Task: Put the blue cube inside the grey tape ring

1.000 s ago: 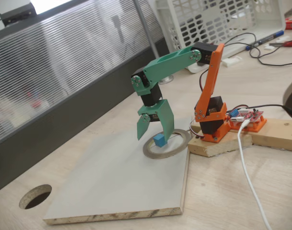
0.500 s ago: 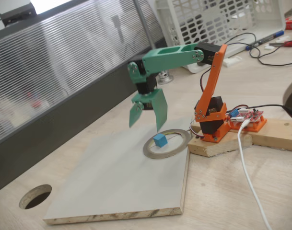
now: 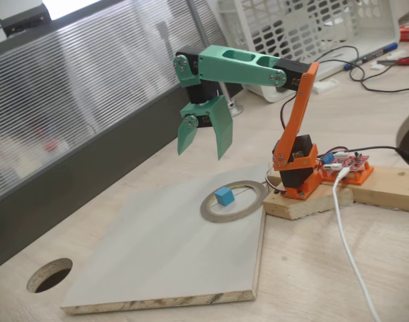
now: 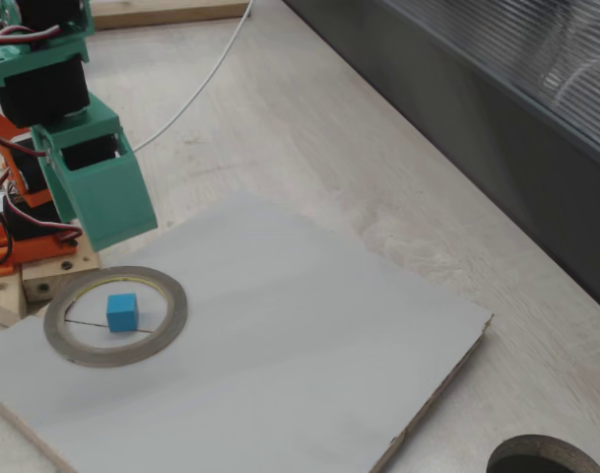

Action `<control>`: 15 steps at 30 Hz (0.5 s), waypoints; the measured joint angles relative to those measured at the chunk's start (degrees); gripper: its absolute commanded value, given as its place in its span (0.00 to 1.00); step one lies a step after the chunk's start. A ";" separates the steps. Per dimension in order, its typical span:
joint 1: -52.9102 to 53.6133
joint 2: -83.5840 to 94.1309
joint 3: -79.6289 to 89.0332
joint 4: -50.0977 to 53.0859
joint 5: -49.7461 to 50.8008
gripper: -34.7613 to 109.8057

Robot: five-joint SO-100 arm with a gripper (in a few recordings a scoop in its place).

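Nearest to us in a fixed view, a round dark hole [image 3: 50,275] with a wooden rim sits in the worktop [image 3: 311,268] at about 8 o'clock of the pale board [image 3: 164,255]. Farther in, we see the grey tape ring [image 3: 234,200] lying flat near the board's far right corner, and the blue cube [image 3: 223,196] resting inside it, clear of the inner edge; in the other fixed view the cube [image 4: 122,311] sits near the middle of the ring [image 4: 115,315]. Above and at roughly 11 o'clock of the ring, we find the green gripper [image 3: 203,146] raised well clear of the board, its fingers [image 3: 222,131] spread apart and pointing down, holding nothing and touching nothing. Behind the ring, at its 3 o'clock, the orange arm base [image 3: 297,171] stands on a wooden block [image 3: 305,204].
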 measured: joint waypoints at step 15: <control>0.26 0.35 -0.88 0.53 -0.09 0.24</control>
